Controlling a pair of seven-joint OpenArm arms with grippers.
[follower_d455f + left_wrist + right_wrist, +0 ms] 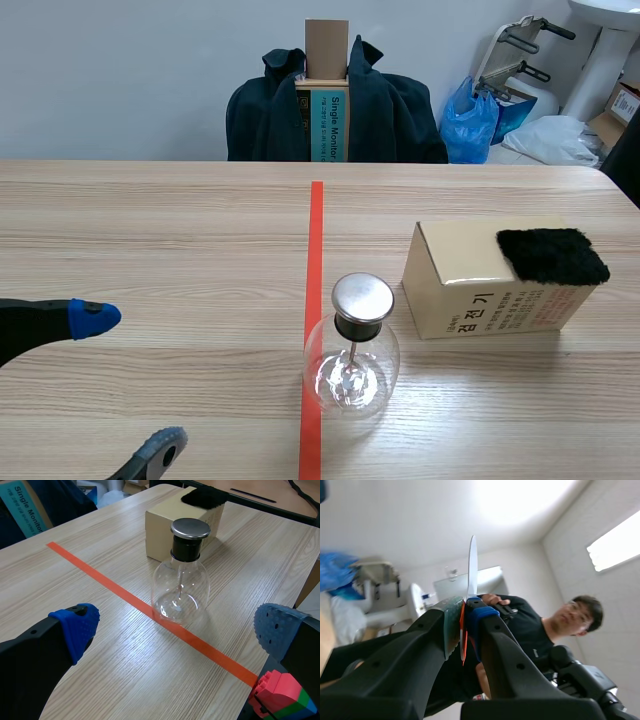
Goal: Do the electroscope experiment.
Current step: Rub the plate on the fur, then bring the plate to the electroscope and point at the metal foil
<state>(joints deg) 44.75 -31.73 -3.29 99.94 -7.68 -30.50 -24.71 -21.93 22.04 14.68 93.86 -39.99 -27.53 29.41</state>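
Blue-tipped fingers of the left gripper (128, 385) stand wide apart and hold nothing. It sits low over the table (150, 230), at about 8 o'clock from the glass flask (351, 370). That flask has a shiny metal cap (362, 296) and stands right on the red tape line (316, 230). At 2 o'clock from it lies a brown box (450, 290), with a black fuzzy cloth (552, 255) on top. Up in the air, the right gripper (465, 620) pinches a thin flat strip (472, 562) that pokes up past its pads

My left gripper (128, 385) sits low, fingers wide apart; my right gripper (463, 620), tilted upward, pinches what seems a thin strip (472, 565).
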